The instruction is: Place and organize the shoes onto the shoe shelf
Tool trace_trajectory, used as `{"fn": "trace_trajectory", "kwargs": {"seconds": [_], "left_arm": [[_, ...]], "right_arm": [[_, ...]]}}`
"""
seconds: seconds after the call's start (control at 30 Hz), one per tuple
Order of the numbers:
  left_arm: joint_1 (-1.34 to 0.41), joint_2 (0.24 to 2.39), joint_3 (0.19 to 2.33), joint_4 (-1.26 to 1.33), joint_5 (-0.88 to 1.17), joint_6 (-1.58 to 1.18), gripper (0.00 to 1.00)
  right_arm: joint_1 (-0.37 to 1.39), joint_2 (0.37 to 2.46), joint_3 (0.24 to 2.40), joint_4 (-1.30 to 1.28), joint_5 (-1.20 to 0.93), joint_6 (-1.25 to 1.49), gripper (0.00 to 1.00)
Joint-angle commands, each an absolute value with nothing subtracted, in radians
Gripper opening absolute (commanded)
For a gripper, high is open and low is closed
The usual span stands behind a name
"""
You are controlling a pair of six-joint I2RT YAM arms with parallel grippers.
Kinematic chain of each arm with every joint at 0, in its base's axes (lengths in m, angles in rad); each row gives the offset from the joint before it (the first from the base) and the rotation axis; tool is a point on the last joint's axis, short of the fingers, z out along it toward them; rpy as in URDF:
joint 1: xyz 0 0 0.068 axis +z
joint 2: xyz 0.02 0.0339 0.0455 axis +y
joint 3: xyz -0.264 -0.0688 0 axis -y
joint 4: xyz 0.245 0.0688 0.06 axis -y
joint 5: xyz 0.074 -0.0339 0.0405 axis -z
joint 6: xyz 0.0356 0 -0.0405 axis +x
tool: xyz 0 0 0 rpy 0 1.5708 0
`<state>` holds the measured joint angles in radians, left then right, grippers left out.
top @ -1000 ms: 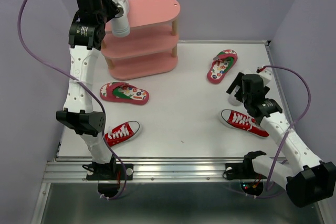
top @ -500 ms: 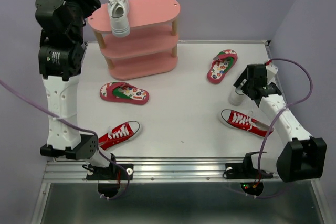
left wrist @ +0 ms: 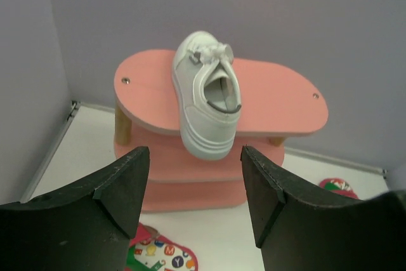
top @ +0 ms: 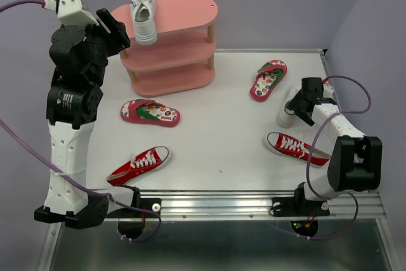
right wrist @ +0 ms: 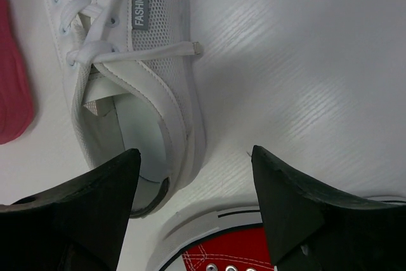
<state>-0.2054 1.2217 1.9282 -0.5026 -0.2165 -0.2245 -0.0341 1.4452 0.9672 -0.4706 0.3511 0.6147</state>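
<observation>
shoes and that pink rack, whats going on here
Two robot arms are putting shoes on the pink shoe shelf. One white sneaker sits on its top tier, heel hanging over the front edge. The left gripper hovers open and empty in front of it. The right gripper is open just above the other white sneaker on the table. Both red sneakers and both flip-flops lie on the table.
</observation>
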Motion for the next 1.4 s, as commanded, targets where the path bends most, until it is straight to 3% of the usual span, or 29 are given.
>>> {"fn": "trace_trajectory", "kwargs": {"seconds": [0.0, 0.13, 0.23, 0.27, 0.37, 0.67, 0.83, 1.17, 1.37], "left_arm": [[-0.219, 1.207, 1.864, -0.499, -0.173, -0.216, 0.7], [-0.244, 1.198, 1.836, -0.496, -0.129, -0.239, 0.7], [-0.274, 1.201, 1.822, -0.497, -0.129, -0.241, 0.7], [-0.302, 1.203, 1.822, -0.499, -0.138, -0.233, 0.7], [-0.357, 1.223, 1.854, -0.532, -0.194, -0.212, 0.69], [-0.486, 1.261, 1.904, -0.558, -0.256, -0.172, 0.69], [-0.5, 1.279, 1.904, -0.566, -0.246, -0.175, 0.69], [-0.517, 1.258, 1.796, -0.54, -0.227, -0.204, 0.69], [-0.532, 1.216, 1.675, -0.528, -0.253, -0.245, 0.69]], "right_arm": [[-0.038, 1.496, 0.96, -0.373, 0.278, 0.617, 0.75], [-0.038, 1.535, 0.945, -0.342, 0.232, 0.607, 0.6], [-0.038, 1.537, 0.942, -0.333, 0.207, 0.584, 0.4], [-0.038, 1.534, 0.943, -0.336, 0.206, 0.568, 0.24], [-0.038, 1.484, 0.95, -0.347, 0.216, 0.539, 0.02], [0.037, 1.315, 1.09, -0.463, 0.195, 0.422, 0.01], [0.262, 1.299, 1.208, -0.534, 0.297, 0.419, 0.01], [0.609, 1.448, 1.233, -0.532, 0.334, 0.523, 0.01], [0.655, 1.578, 1.23, -0.508, 0.368, 0.684, 0.01]]}}
